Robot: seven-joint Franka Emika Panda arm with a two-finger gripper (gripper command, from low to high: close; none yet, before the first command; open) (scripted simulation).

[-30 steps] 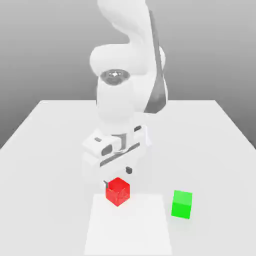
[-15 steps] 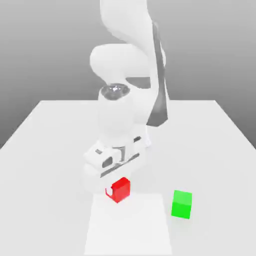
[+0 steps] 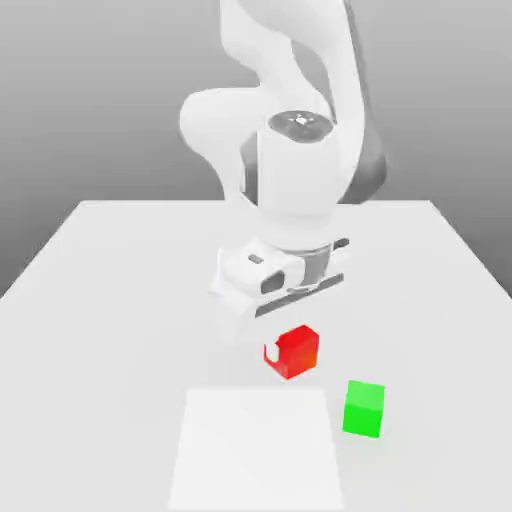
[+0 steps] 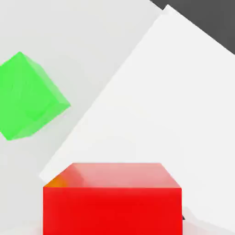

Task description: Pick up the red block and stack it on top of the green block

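You are looking at the white arm [image 3: 290, 130] reaching down over the pale worktop [image 3: 110, 300], which is carrying a brighter white square patch [image 3: 255, 450] at its near edge; behind it a plain grey backdrop is fading from dark to light. Take the green block [image 3: 363, 408] as your landmark throughout. It is resting on the worktop just off the patch's edge on the exterior view's right, with nothing touching it.

The hand [image 3: 290, 352] is hanging above the worktop, up and toward the exterior view's left of the green block, and it is clamped on the red block [image 3: 293, 352]: the cube is sitting clear of the surface, with one pale fingertip [image 3: 270, 352] pressing against its side. In the hand view the red block [image 4: 112, 197] is lying close under the camera, while the green block [image 4: 28, 97] is lying off to one side over bare worktop, beside the patch's edge.

The relation you are steering by is this offset: the carried cube is raised, near the green block but not yet over it, so the judgement is that the carry is partly done and the remaining travel is running sideways toward the exterior view's right and nearer the camera, before any lowering. Both cubes look alike in size, so centring will be mattering; the carried cube also appears turned relative to the green one.
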